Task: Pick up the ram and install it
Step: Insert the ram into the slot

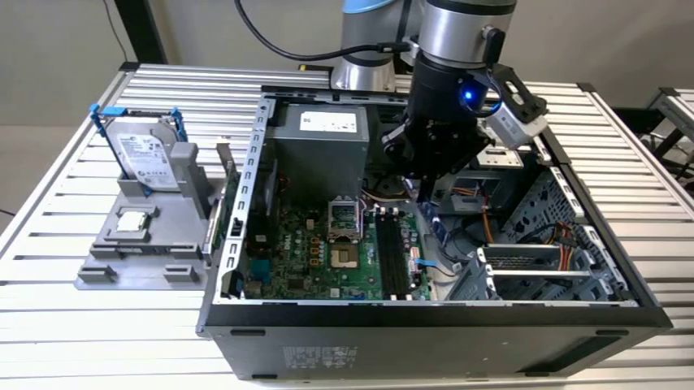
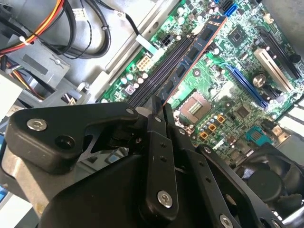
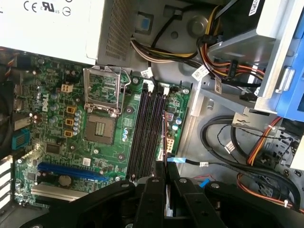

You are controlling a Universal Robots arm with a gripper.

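Note:
My gripper (image 2: 160,108) is shut on the ram (image 2: 197,50), a long dark stick with small chips and a copper-coloured contact edge that reaches out from between the fingers. In the first wrist view the ram (image 3: 165,137) appears edge-on as a thin line, just beside the black memory slots (image 3: 147,130) and running parallel to them. In the exterior view the gripper (image 1: 418,193) hangs inside the open computer case, above the back end of the slots (image 1: 392,252) on the green motherboard (image 1: 314,252). I cannot tell whether the ram touches a slot.
A silver power supply (image 1: 314,142) stands behind the processor socket (image 1: 341,219). Bundled cables (image 3: 228,71) and a metal drive cage (image 1: 542,260) crowd the case on the exterior view's right. A hard drive with blue rails (image 1: 146,154) stands on a grey stand outside the case.

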